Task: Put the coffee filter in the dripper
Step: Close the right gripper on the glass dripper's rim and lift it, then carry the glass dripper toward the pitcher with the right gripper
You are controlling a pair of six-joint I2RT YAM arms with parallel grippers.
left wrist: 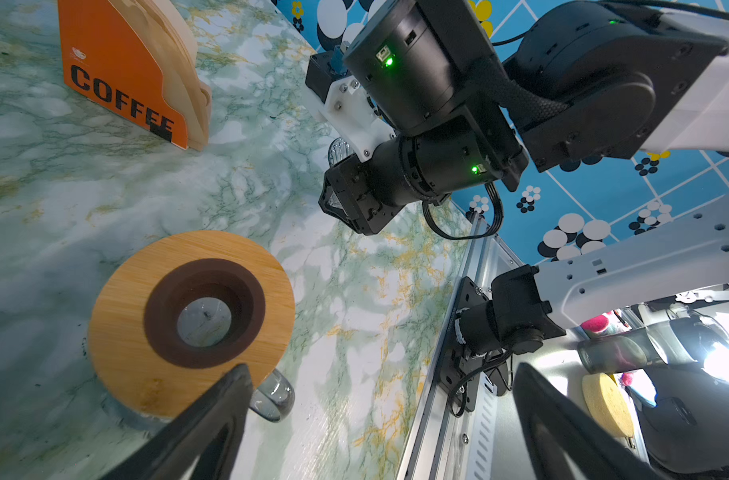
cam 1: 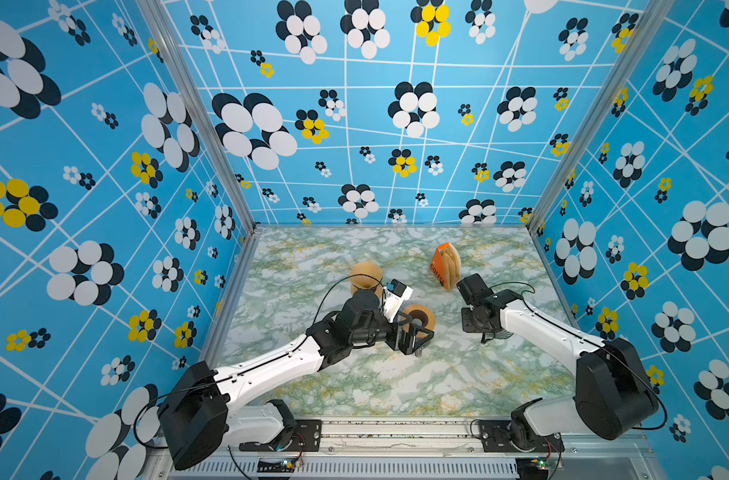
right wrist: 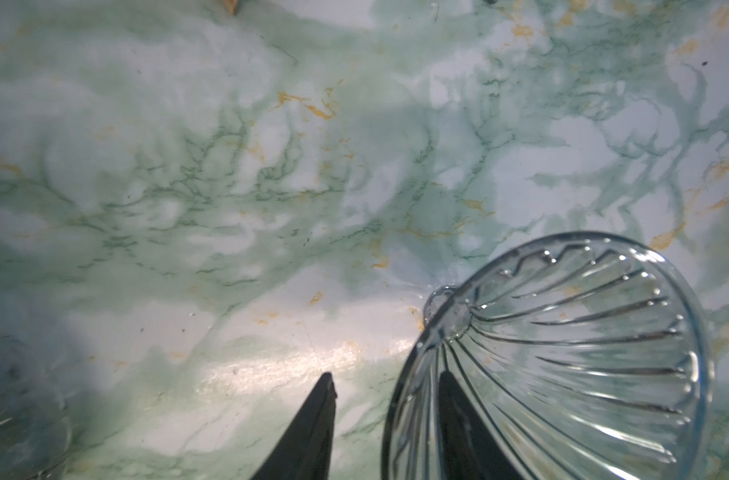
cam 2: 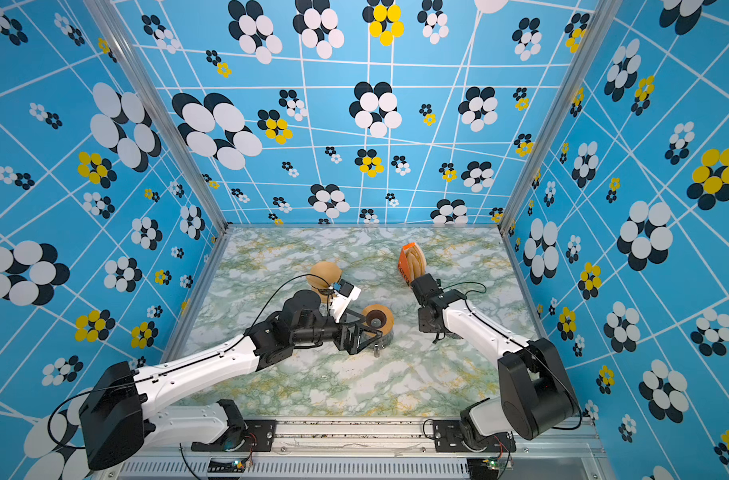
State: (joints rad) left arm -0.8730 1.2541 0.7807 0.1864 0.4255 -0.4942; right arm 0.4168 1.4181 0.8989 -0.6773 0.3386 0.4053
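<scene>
A clear ribbed glass dripper lies on its side on the marble table. My right gripper is open and straddles its rim: one finger is inside the cone, the other outside with a gap to the glass. In both top views this gripper points down at the table's right middle. A tan cone-shaped coffee filter sits behind my left wrist, partly hidden by it. More pale filters stand in an orange holder. My left gripper is wide open and holds nothing.
A wooden ring with a dark brown centre sits on a glass vessel. It lies right in front of my left gripper, one fingertip overlapping its edge. The table's metal front rail runs along the near side.
</scene>
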